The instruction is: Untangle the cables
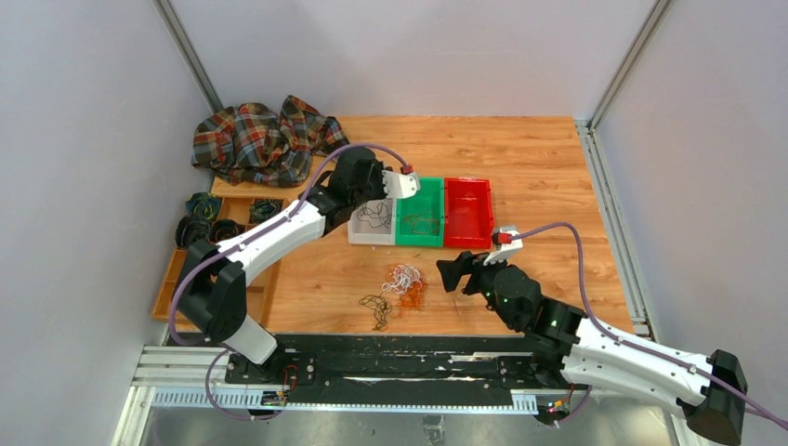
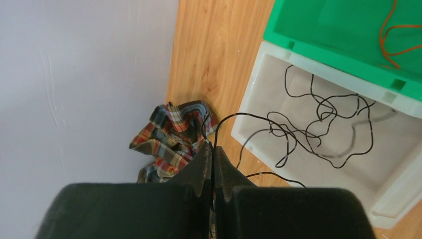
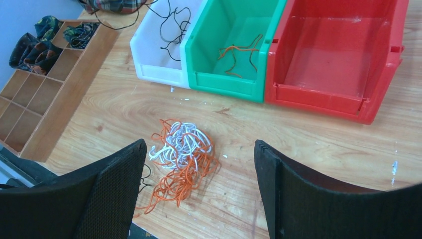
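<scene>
**Q:** Overhead view: which step is in hand?

**A:** Sorting by colour, by my reading. The left gripper (image 1: 401, 183) hangs over the white plastic bin (image 1: 372, 238). The tangled bundle of thin orange, white and black cables (image 1: 402, 283) lies on the wooden table (image 1: 548, 177) in front of that bin. The right gripper (image 1: 462, 271) is just beside the bundle.

**Q:** Left wrist view?

**A:** Its fingers are pressed together, pinching one black wire (image 2: 244, 115) that trails into the white bin among other black strands.

**Q:** Right wrist view?

**A:** The jaws are spread wide above the bundle (image 3: 181, 154) and touch nothing. Next, probably, the left lets go so its strand drops inside. The right then has to nip a single strand, not the clump.
</scene>
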Motion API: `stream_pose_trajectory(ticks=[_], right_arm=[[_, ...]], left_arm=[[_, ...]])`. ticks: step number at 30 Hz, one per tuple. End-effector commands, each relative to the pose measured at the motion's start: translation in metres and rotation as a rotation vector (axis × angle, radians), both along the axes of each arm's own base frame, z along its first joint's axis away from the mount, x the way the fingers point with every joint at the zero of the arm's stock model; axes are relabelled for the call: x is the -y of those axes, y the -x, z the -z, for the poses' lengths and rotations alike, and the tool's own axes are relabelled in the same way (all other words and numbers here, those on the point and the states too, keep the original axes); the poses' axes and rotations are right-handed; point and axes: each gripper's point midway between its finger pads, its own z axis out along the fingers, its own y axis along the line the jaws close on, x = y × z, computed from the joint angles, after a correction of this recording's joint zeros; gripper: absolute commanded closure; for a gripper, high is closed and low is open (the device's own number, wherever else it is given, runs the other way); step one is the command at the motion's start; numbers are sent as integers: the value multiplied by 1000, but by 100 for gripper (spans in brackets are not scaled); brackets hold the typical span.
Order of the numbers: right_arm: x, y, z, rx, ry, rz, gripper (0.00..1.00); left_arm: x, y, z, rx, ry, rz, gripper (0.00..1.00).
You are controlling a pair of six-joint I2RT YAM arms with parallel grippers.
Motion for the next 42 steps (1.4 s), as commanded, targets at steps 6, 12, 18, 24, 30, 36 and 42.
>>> stream_pose_trajectory(ticks=[6,12,18,24,30,36,42], right_arm=[[14,-7,6,-12,9,69,22],[17,-8,2,-8,9,78,24],[19,-8,1,-15,15,84,25],[22,-8,3,-22,30,90,25],[22,-9,6,-31,41,90,25],[22,-9,9,-43,47,89,25],[24,-10,11,-48,48,91,25]], left_arm=[[30,-20,-9,-112,233,-85,100],[52,-11,16,-173,254,-81,100],[46,-18,55,-216,224,-157,100],[37,-25,70,-216,256,-238,100],[14,-32,81,-185,229,-283,100],[15,-24,104,-242,203,-264,100],[27,-21,119,-311,208,-227,100]])
